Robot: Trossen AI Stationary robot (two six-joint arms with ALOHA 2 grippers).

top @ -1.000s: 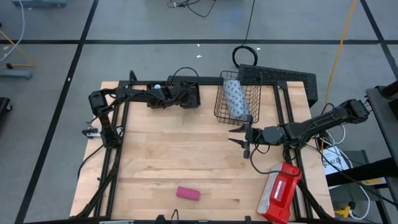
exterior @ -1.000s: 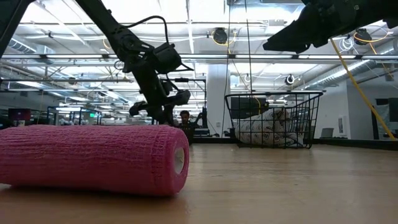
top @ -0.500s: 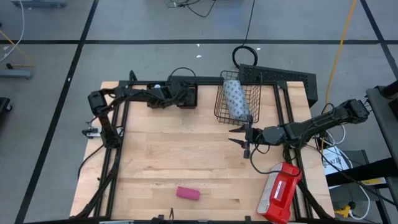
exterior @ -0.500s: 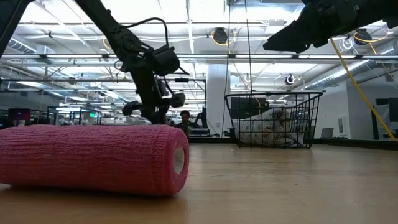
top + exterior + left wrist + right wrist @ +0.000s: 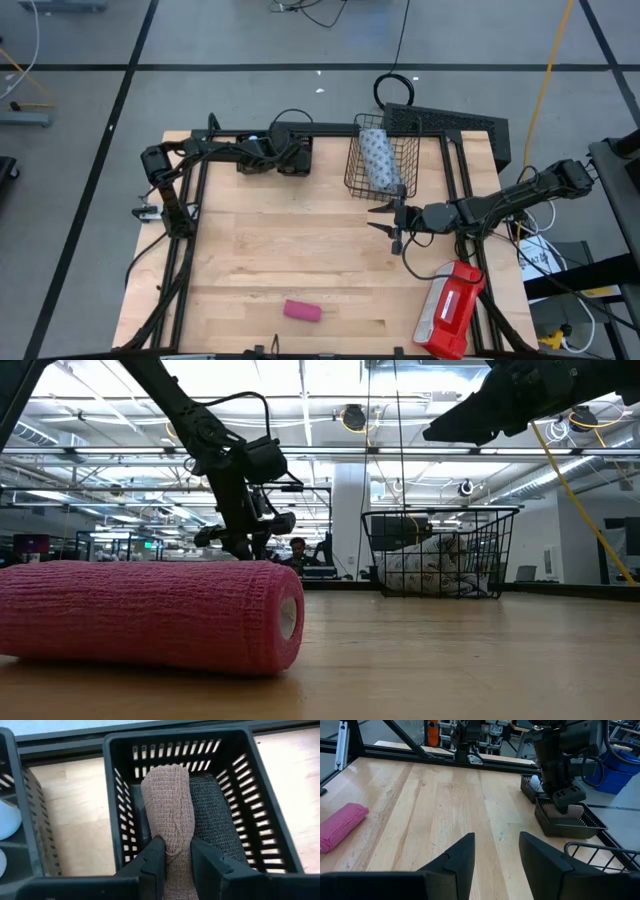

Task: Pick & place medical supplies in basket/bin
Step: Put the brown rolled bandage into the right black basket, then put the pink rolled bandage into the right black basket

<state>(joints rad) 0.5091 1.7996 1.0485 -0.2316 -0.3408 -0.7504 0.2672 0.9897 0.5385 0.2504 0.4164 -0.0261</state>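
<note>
Our left gripper (image 5: pixel 172 857) is clamped on the brown roll (image 5: pixel 167 810), which sits inside the small black tray (image 5: pixel 270 815) at the table's far edge, touching the black roll (image 5: pixel 214 815). The brown roll's long axis runs straight away from the claw, fingers either side of its near end. Right gripper (image 5: pixel 388 222) waits with fingers spread beside the wire basket (image 5: pixel 352 165); the pink roll (image 5: pixel 302 311) lies well apart near the front edge, likely nearer the right arm.

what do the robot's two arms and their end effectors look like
Both arms are dark, slim, jointed links with black cables looping along them. The left end effector has two flat, blocky matte-black fingers. The right end effector has the same kind of dark, square-edged fingers. No markings show on either.
</note>
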